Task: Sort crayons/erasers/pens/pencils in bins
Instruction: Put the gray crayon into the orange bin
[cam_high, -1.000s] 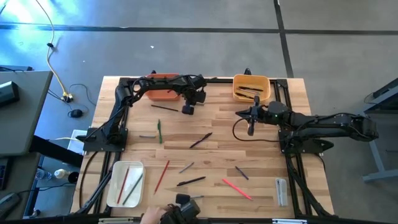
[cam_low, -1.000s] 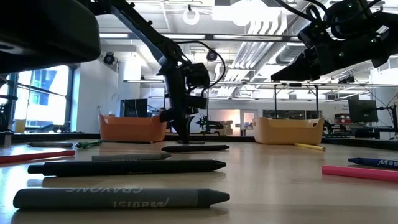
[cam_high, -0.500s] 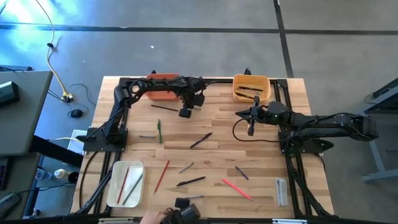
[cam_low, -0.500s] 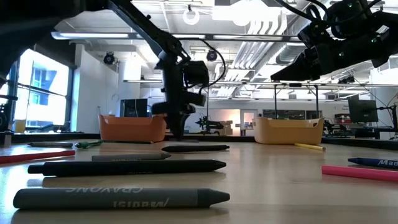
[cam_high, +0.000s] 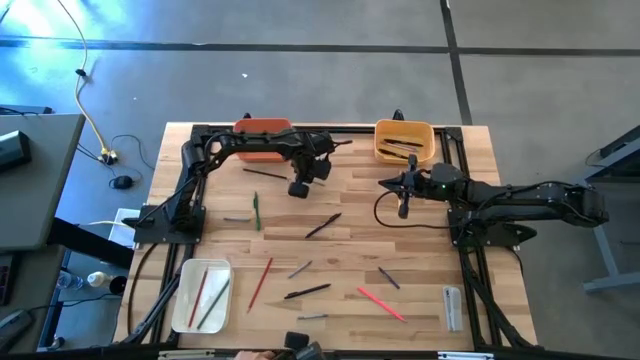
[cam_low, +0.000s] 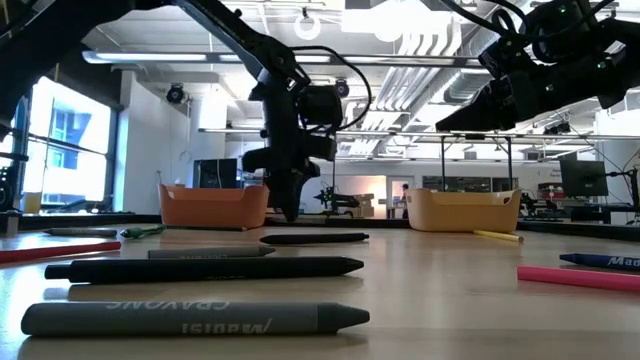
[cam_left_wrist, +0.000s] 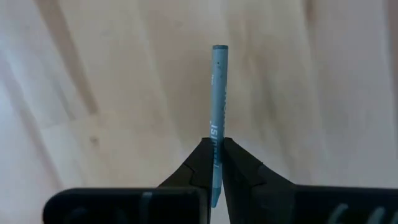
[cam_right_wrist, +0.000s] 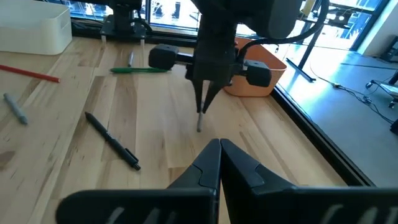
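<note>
My left gripper (cam_high: 298, 187) points down over the table's far middle, just near of the orange bin (cam_high: 262, 140), shut on a short grey-blue crayon (cam_left_wrist: 219, 99). From the right wrist view the crayon (cam_right_wrist: 199, 123) hangs under its fingers (cam_right_wrist: 203, 99). My right gripper (cam_high: 403, 210) waits shut near the yellow-orange bin (cam_high: 404, 140), which holds dark pens. The white bin (cam_high: 201, 295) at the near left holds a red and a green pencil. Dark pens (cam_high: 323, 225), (cam_high: 307, 291), a green pencil (cam_high: 256, 211) and a red pencil (cam_high: 261, 282) lie flat on the wood. My left gripper pinches the crayon's upper end (cam_left_wrist: 216, 146) between its two fingertips (cam_left_wrist: 235, 163). The fingers come from above, pointing down, and the crayon runs on in line with them. It hangs nearly upright below them, its free end (cam_left_wrist: 219, 50) toward the table.
More loose pieces lie on the near half: a pink stick (cam_high: 381, 304), grey crayons (cam_high: 299, 269), (cam_high: 388, 278) and a small clear block (cam_high: 452, 307). A thin dark pen (cam_high: 264, 173) lies left of my left gripper. Two grey crayons (cam_low: 195, 319) lie close before the low camera.
My left gripper has risen a little and drifted toward the table's near edge, away from the orange bin, staying shut on the crayon, which hangs below it.
</note>
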